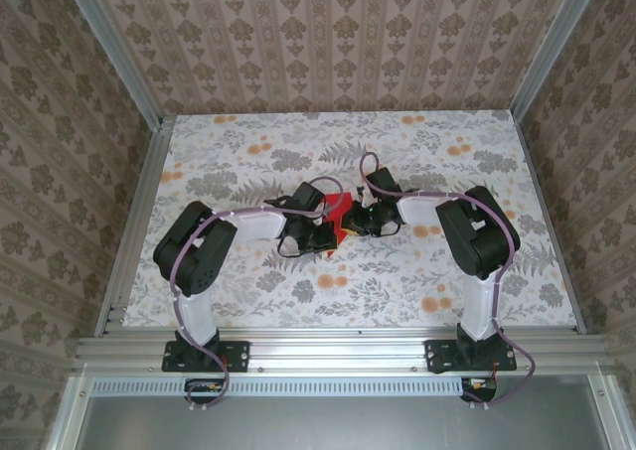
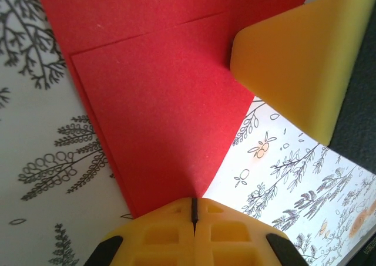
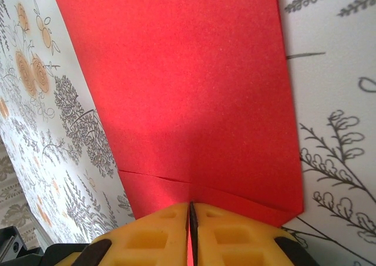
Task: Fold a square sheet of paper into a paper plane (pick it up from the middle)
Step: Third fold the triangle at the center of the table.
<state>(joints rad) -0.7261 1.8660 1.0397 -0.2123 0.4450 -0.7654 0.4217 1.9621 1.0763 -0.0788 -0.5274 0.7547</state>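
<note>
**Two grippers at the red paper (image 1: 336, 212), mid-table**

My left gripper (image 1: 328, 236) and my right gripper (image 1: 356, 222) pointed at each other over the middle of the flower-printed table (image 1: 248, 162). The left one was at the paper's left side and the right one at its right side.

The paper lay partly folded. From my left wrist I saw one layer on top of another with their edges stepped. The whole piece narrowed to a corner that ran right up to my left fingertips (image 2: 170, 219). Those yellow fingers were pressed together, with only a dark seam between them. I could not tell whether the corner was caught in that seam.

One yellow finger (image 2: 299, 60) of my right gripper sat against the paper's opposite edge, touching it.

From my right wrist the paper stretched away from me as a long red strip. A folded edge crossed it just ahead of my tips. My right fingers (image 3: 229, 231) were slightly open at the paper, and red showed in the thin slit between them
</note>
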